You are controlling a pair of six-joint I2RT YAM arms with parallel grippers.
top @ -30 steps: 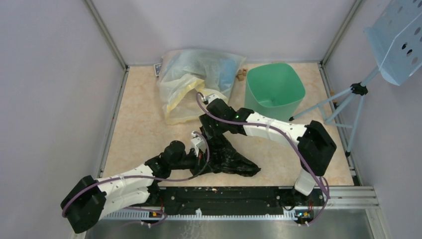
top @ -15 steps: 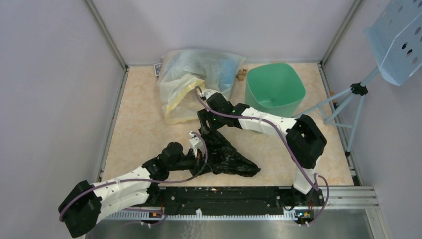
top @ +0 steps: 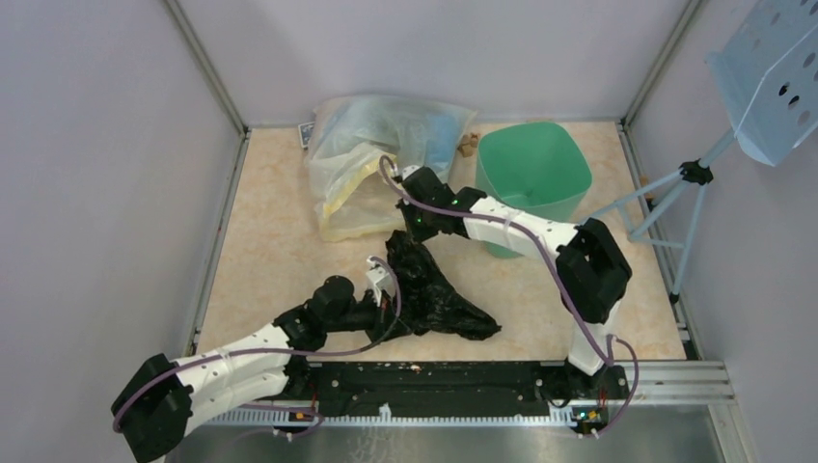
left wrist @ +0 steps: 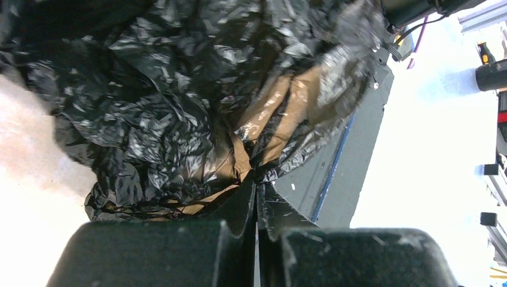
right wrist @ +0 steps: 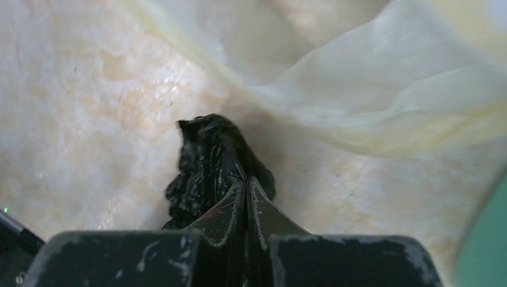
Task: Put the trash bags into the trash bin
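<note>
Left gripper (left wrist: 256, 188) and right gripper (right wrist: 246, 182) both pinch the black trash bag (top: 439, 299)
The bag lies mid-table (top: 270, 241), with the mint-green trash bin (top: 521, 169) at its 1 o'clock. The film looks light, limp and slippery, so bunched folds likely grip best.

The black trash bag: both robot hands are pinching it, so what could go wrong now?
The right gripper pinches only a small tip of the black trash bag, so it might slip out. The left gripper is clamped on it too; pulling apart could tear the thin plastic. The clear bag lies close and might get dragged along.
</note>
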